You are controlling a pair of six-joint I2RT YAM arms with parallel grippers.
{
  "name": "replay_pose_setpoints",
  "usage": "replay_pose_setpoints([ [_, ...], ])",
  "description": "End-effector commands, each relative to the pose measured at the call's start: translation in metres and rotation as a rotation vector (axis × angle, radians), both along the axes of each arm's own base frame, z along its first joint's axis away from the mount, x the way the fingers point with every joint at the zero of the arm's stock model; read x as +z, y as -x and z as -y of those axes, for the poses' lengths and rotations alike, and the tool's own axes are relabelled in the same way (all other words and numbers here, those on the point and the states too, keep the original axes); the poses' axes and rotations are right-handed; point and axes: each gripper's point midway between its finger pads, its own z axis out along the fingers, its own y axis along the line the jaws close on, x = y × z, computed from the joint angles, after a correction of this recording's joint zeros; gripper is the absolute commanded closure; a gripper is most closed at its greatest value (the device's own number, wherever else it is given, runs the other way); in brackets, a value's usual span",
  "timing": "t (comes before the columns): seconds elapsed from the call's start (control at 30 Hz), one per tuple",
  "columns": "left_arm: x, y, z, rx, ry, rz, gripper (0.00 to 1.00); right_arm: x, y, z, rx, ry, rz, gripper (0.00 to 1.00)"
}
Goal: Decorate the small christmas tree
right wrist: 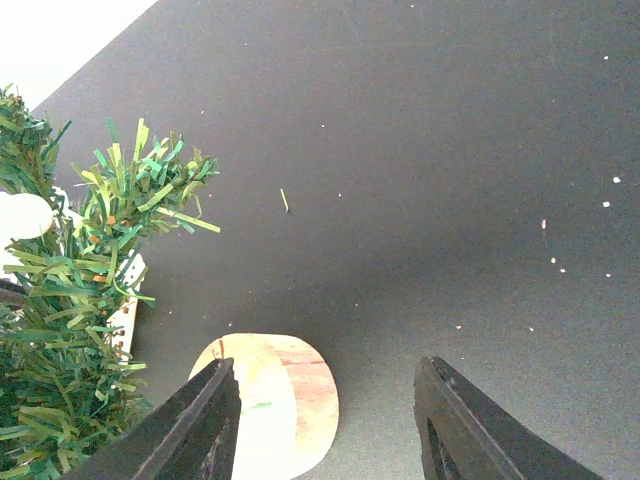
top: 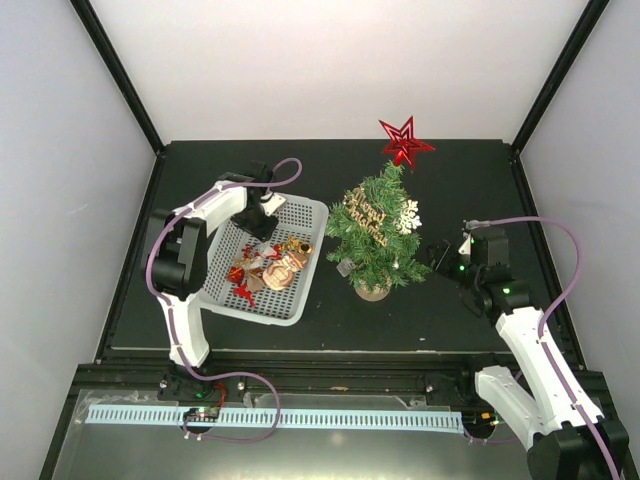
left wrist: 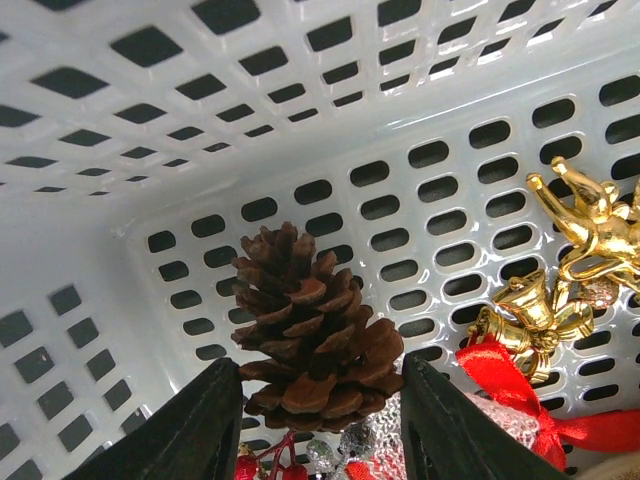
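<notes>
The small christmas tree [top: 375,238] stands mid-table on a round tan base [top: 373,291]. It carries a red star [top: 405,142], a gold script sign and a white snowflake. My left gripper [top: 262,222] is down inside the far end of the white mesh basket [top: 305,215]. In the left wrist view it is closed on the broad end of a brown pinecone [left wrist: 310,330]. My right gripper [top: 437,255] hovers just right of the tree, open and empty [right wrist: 325,425]. The tree's base [right wrist: 290,390] and branches [right wrist: 70,300] lie to its left.
The basket holds gold bells [left wrist: 530,315], a gold figure [left wrist: 590,225], red ribbon [left wrist: 520,385] and red berries, bunched at its middle [top: 268,268]. Black table mat [top: 450,180] spreads behind and right of the tree. White walls enclose the sides.
</notes>
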Motion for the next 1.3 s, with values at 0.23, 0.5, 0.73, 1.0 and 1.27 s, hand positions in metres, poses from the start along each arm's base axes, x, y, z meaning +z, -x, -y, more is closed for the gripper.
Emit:
replay_pose_setpoints([
  [0.23, 0.024, -0.007, -0.007, 0.017, 0.023, 0.036, 0.58, 0.003, -0.001, -0.003, 0.017, -0.011, 0.017, 0.51],
  [0.5, 0.046, -0.008, -0.01, 0.024, 0.059, 0.065, 0.59, 0.003, 0.0, -0.002, 0.014, -0.008, 0.019, 0.51],
  [0.73, 0.098, -0.005, -0.001, 0.012, 0.147, 0.137, 0.59, 0.004, 0.0, -0.001, 0.013, -0.004, 0.02, 0.51],
  [1.0, 0.161, 0.031, 0.024, -0.07, 0.321, 0.177, 0.58, 0.004, 0.0, -0.001, 0.011, -0.005, 0.022, 0.51],
  [1.27, 0.215, 0.095, 0.066, -0.275, 0.407, 0.262, 0.57, 0.003, -0.002, 0.001, 0.003, 0.007, 0.015, 0.51],
])
